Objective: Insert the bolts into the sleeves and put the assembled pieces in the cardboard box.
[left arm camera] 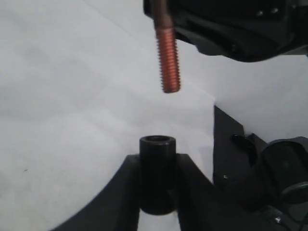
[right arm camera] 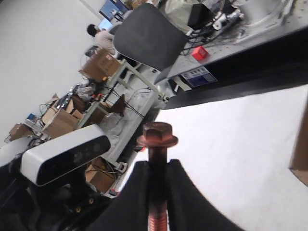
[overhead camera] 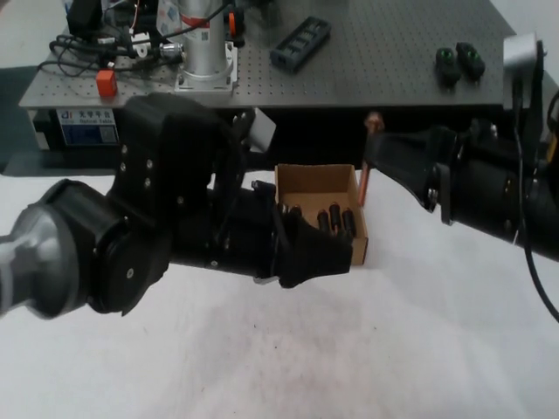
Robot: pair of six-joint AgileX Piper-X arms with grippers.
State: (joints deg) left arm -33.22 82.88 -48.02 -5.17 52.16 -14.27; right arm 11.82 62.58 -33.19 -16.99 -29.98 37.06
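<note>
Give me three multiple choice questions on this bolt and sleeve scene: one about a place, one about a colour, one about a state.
1. Where is the bolt relative to the sleeve?
A. Fully inside it.
B. Outside it, threaded tip facing its open end across a gap.
C. Pressed against its side wall.

2. What colour is the bolt?
A. Copper.
B. Black.
C. White.

3. What state is the left gripper in?
A. Open, nothing between its fingers.
B. Shut on the bolt.
C. Shut on the sleeve.

Answers:
1 B: the left wrist view shows bare background between the tip and the sleeve.
2 A: thread and head look copper in both wrist views.
3 C: its fingers sit against the black sleeve on both sides.
</note>
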